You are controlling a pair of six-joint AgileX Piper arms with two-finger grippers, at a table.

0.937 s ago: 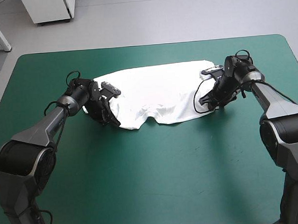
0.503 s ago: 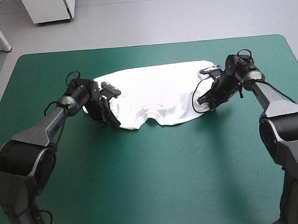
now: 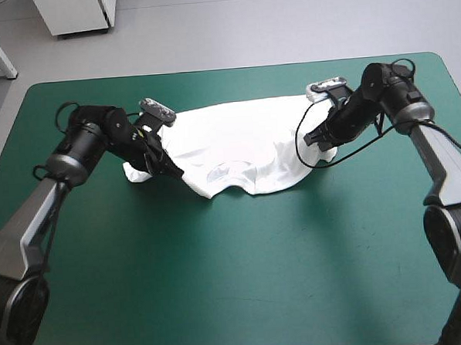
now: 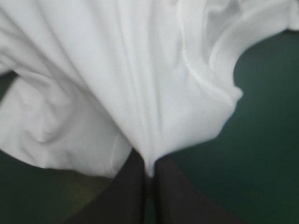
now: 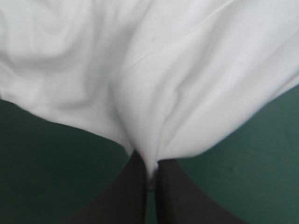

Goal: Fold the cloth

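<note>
The white T-shirt [image 3: 236,137] lies across the far middle of the teal-green table, its near edge lifted at both ends and the neckline facing the near side. My left gripper [image 3: 168,170] is shut on the T-shirt's near left part; in the left wrist view the T-shirt [image 4: 117,74] rises from the closed gripper [image 4: 149,168], the collar curving beside it. My right gripper [image 3: 312,139] is shut on the near right edge; in the right wrist view the T-shirt [image 5: 154,79] bunches into the pinched gripper [image 5: 150,170].
Bare teal-green cover [image 3: 243,272] stretches between the T-shirt and the table's near edge. The right arm's cable hangs in a loop over the shirt's right end.
Both arms have risen, lifting the T-shirt's near corners off the table. The shirt's near edge still lies slack between the two grippers.
</note>
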